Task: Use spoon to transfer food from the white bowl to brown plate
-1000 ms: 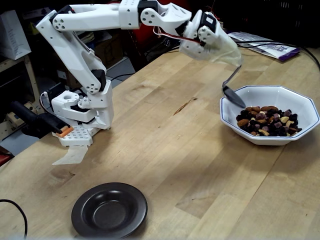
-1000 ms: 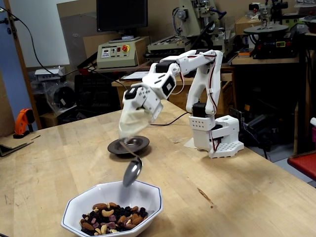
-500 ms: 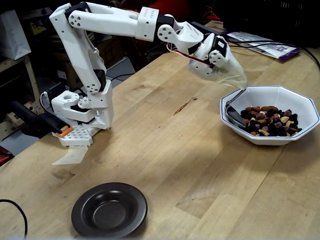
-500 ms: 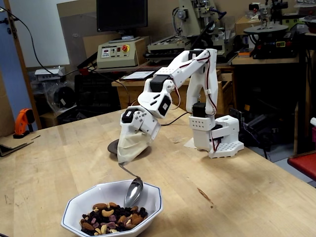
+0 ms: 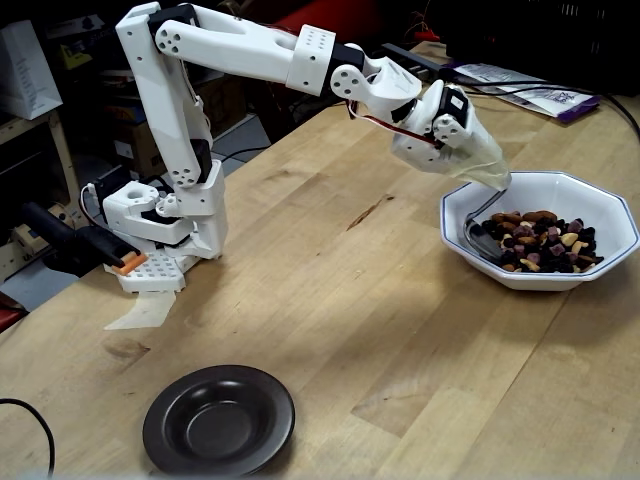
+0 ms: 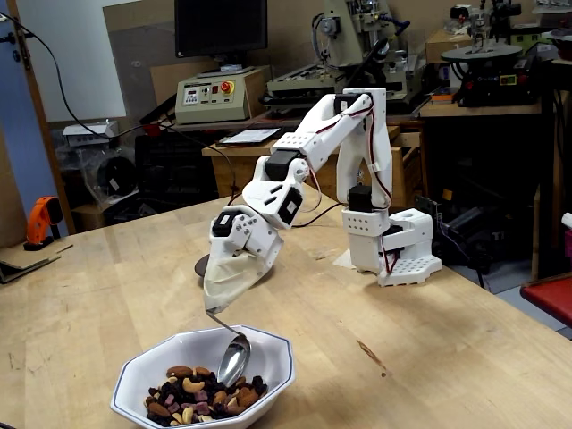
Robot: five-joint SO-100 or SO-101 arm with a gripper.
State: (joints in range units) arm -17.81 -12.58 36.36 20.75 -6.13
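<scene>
The white bowl [image 5: 610, 215] [image 6: 273, 350] holds the food [image 5: 545, 240] [image 6: 192, 393], a heap of nuts and dark dried fruit. My gripper [image 5: 492, 176] [image 6: 222, 295], wrapped in a translucent cover, hangs just above the bowl's rim and is shut on the spoon's handle. The spoon [image 5: 476, 238] [image 6: 234, 357] points down into the bowl, its oval end at the edge of the food and empty in a fixed view. The brown plate [image 5: 220, 420] lies empty near the table's front edge, far from the bowl; in the other fixed view only a dark sliver [image 6: 200, 264] shows behind the gripper.
The arm's white base [image 5: 170, 220] [image 6: 393, 241] is fixed to the table's far edge. A black tool with an orange tip [image 5: 125, 264] sticks out beside the base. Papers [image 5: 520, 85] lie at the back. A black cable [image 5: 30, 420] crosses the near corner.
</scene>
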